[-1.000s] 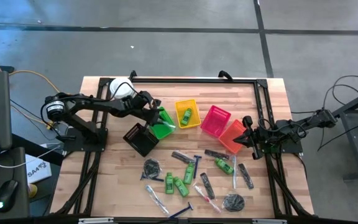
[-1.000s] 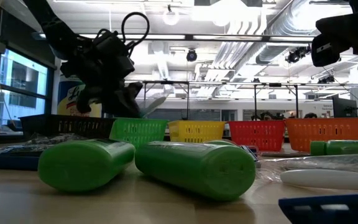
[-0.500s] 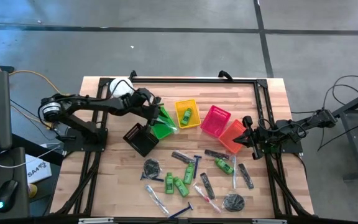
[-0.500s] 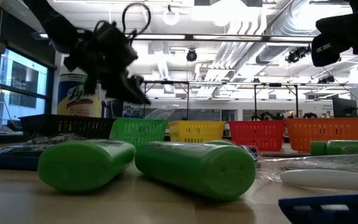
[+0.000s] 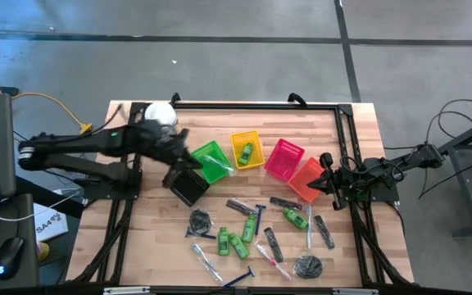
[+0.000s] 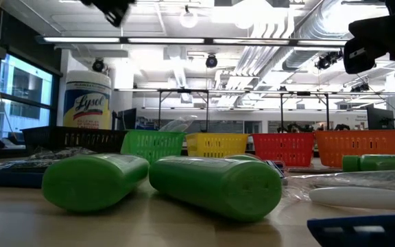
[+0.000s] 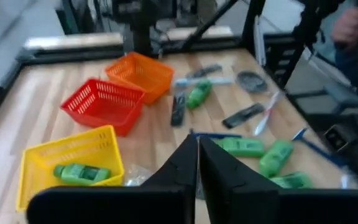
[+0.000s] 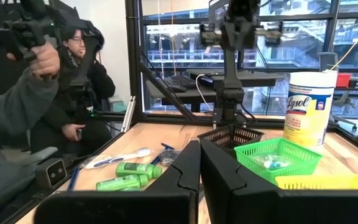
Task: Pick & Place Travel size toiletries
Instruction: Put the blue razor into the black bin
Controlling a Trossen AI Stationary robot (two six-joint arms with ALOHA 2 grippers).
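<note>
Hovering above the table's rear left area, the left gripper (image 5: 180,146) sits over the black basket (image 5: 186,183), just beside the green basket (image 5: 210,161); its fingers are pressed together with nothing between them, as the left wrist view confirms (image 7: 197,163). The right gripper (image 5: 324,182) rests at the table's right side, next to the orange basket (image 5: 306,178), its fingers likewise closed on nothing (image 8: 200,163).

Baskets stand in a row across the table (image 5: 138,238): black, green, yellow (image 5: 247,149), pink-red (image 5: 284,158) and orange. One green bottle (image 5: 243,152) lies inside the yellow basket. A clear wrapped item (image 5: 222,165) lies in the green basket, partly over its edge. A white tub with a yellow label (image 6: 87,102) stands behind the black basket.

Most toiletries remain loose on the table's front half: green bottles (image 5: 238,244) near the centre front and another (image 5: 295,218) toward the right, dark coiled bundles (image 5: 200,220) and (image 5: 307,265), black combs (image 5: 274,244), clear tubes (image 5: 206,261), and a blue-handled razor (image 5: 238,279) at the front edge. In the low view, two green bottles (image 6: 214,185) lie on their sides close to the camera.

A person (image 8: 17,118) holding a controller is visible beyond the table in the right wrist view, with another person (image 8: 82,93) seated behind.
</note>
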